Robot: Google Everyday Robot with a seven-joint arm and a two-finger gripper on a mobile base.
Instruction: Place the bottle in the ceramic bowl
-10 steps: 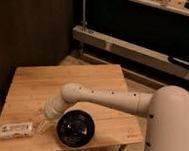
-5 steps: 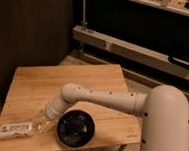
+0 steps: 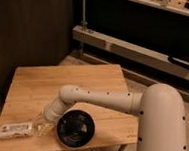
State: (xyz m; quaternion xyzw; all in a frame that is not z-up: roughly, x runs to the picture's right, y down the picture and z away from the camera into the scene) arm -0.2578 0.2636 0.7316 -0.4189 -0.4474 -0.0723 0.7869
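Hand (image 3: 43, 126) sits low over the front-left part of the tabletop (image 3: 37, 84), between the bottle (image 3: 16, 129) and the bowl (image 3: 77, 133). It's part open, not clenched.

Bottle lies flat at the hand's 9 o'clock, just beside it, long axis roughly left-right. Can't tell if they touch. It's on the wood, not in the bowl. Bowl is at the hand's 3 o'clock, just beside it, with nothing inside.

Risks, my read:
- Bottle is near the front-left corner. A nudge toward 9 or 7 o'clock could slide or roll it off. Likely cause is the hand meeting it end-on instead of straddling it.
- It's light, round, clear plastic, so it probably skates or spins under a partial pinch.
- Bowl is close. A low swing toward 3 o'clock would clip the rim and shove the bowl. The bowl is itself near the front edge at 6 o'clock, so it could go over too.
- Bottle looks about as long as the bowl is wide. Released crosswise, it may bridge the rim and tip out, so go in angled or end-down.

Room:
- Thin margin at 6 and 9 o'clock, where the tabletop edges are near.
- Open wood from 10 to 1 o'clock behind the hand.
- Arm (image 3: 101, 98) comes in from about 2 o'clock, crossing the middle of the tabletop.
- Up is free, so I'd lift first, then carry toward 3 o'clock above the rim.
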